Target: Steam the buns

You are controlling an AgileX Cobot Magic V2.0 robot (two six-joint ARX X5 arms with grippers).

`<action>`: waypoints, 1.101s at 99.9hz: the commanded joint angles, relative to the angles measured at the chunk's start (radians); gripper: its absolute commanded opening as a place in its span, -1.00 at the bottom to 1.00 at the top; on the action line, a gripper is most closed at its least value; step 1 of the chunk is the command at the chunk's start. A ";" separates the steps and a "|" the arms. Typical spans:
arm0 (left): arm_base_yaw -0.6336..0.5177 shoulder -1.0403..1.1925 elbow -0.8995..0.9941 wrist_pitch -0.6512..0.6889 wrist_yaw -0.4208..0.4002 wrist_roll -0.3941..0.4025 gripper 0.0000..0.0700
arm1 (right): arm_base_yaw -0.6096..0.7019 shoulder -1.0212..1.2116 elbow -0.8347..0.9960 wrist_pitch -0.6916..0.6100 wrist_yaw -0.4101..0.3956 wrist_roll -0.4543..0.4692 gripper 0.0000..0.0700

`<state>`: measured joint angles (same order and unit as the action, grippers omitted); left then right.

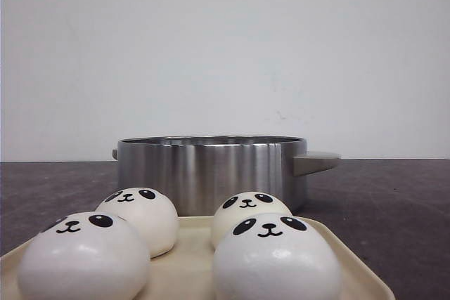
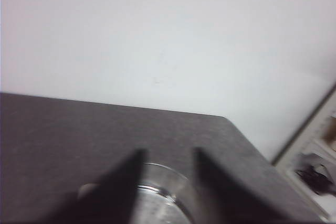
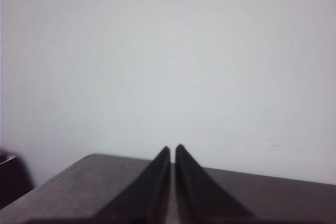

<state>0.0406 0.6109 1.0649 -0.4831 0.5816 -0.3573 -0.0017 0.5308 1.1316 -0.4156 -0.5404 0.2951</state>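
Front view: four buns on a cream tray (image 1: 193, 261) at the near edge of a dark table (image 1: 394, 201). Two buns sit at the tray's near edge, the near-left bun (image 1: 83, 256) and the near-right bun (image 1: 275, 259); two sit at its far edge, the far-left bun (image 1: 138, 217) and the far-right bun (image 1: 247, 212). Each shows a black panda face turned toward the camera. On each side the near bun overlaps the far one in view; whether they touch cannot be told. Just beyond the tray's far edge stands a steel pot (image 1: 211, 170), lidless, with a handle (image 1: 315, 161) on its right side and a smaller stub on its left. A pale wall (image 1: 225, 47) closes the background. Neither arm appears in this view.

Left wrist view: left gripper (image 2: 168, 153), jaws parted with a clear gap, holding nothing; the pot's rim (image 2: 163, 182) lies blurred between and below the fingers.

Right wrist view: right gripper (image 3: 172, 149), fingertips drawn together to a thin slit, nothing between them, over the table's surface facing the wall.
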 commanded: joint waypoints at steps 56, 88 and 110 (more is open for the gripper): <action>-0.175 0.003 0.019 -0.310 -0.051 0.109 0.91 | 0.310 0.298 0.008 -0.319 0.143 -0.021 1.00; -0.272 0.024 0.018 -0.387 -0.151 0.175 0.91 | 0.902 0.634 0.008 -0.399 0.596 0.165 1.00; -0.274 0.023 0.018 -0.486 -0.224 0.240 0.91 | 0.963 0.908 0.008 -0.384 0.567 0.249 0.84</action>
<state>-0.2314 0.6296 1.0653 -0.9516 0.3676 -0.1566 0.9592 1.3624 1.1294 -0.8097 0.0257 0.4969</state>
